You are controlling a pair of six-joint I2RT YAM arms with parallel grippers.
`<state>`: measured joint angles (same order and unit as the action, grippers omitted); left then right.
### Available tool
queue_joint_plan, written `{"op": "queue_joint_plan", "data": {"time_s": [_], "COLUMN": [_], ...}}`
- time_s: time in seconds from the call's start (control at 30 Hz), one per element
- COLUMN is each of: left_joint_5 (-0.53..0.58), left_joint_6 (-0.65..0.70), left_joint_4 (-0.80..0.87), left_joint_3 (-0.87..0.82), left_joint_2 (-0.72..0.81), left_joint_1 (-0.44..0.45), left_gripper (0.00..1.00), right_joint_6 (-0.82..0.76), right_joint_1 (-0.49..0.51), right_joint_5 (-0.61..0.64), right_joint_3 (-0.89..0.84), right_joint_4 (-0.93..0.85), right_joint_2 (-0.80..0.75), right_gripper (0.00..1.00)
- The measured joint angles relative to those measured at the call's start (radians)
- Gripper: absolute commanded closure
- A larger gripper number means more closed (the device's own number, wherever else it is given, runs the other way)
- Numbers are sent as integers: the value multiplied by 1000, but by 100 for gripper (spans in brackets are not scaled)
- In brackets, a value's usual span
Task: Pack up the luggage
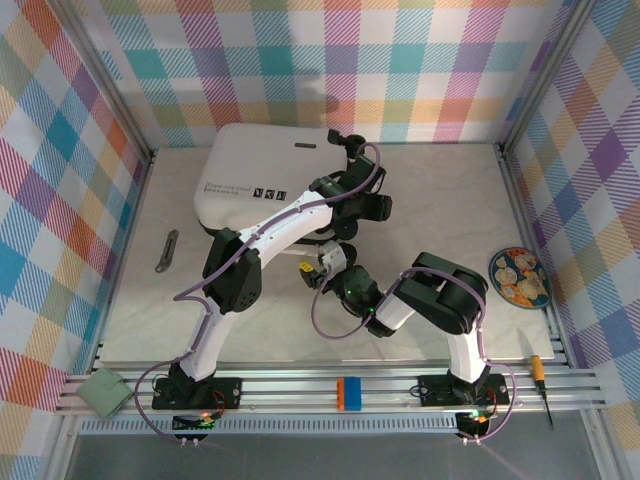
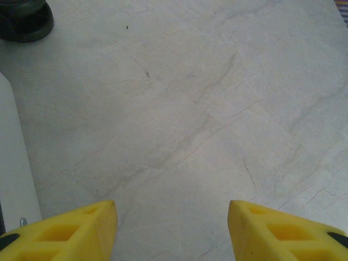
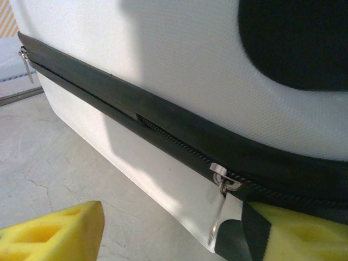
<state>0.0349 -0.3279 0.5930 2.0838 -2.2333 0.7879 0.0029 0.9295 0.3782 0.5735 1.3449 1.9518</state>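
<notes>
- Top external view: the luggage point(image 1: 262, 180) lies shut and flat at the far left-centre of the counter point(image 1: 440, 190), white shell up, close to the checked back wall.
- My left arm reaches across to the luggage's right side, and my right arm bends in toward its near edge.
- Left wrist view: my left fingers point(image 2: 70, 234) are released and spread wide, with bare counter between them. A black wheel point(image 2: 24, 22) sits at top left, and the white shell runs down the left edge.
- Right wrist view: my right fingers point(image 3: 60, 231) are released too, parted low over the counter just beside the shell's lower edge.
- A black zip band point(image 3: 109, 89) crosses the shell. Its metal zip pull point(image 3: 219, 187) hangs between my right fingers, nearer the right-hand one; I cannot tell whether they touch.
- A patterned plate point(image 1: 518, 277) lies well apart, at the counter's right edge.
</notes>
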Motion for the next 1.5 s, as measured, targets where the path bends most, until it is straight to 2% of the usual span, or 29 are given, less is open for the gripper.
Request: {"op": "queue_joint_plan", "data": {"time_s": [0.43, 0.57, 0.87, 1.13, 1.5], "left_joint_5": [-23, -26, -26, -26, -26], "left_joint_6": [-13, -19, -24, -24, -24], "left_joint_4": [-20, -20, -24, -23, -28], "left_joint_3": [-17, -17, -17, -17, -23], "left_joint_2": [4, 4, 4, 4, 10], "left_joint_1": [0, 0, 1, 2, 2], "left_gripper": [44, 44, 44, 44, 46], "right_joint_6": [58, 69, 70, 66, 58], "right_joint_1": [-21, -28, -34, -34, -34], "right_joint_5": [-4, -5, -19, -18, 4], "right_joint_3": [1, 2, 13, 10, -6], "right_joint_4": [-3, -11, -37, -56, -156], "right_joint_2": [-5, -8, -23, -37, -106], "right_gripper": [57, 72, 92, 100, 100]}}
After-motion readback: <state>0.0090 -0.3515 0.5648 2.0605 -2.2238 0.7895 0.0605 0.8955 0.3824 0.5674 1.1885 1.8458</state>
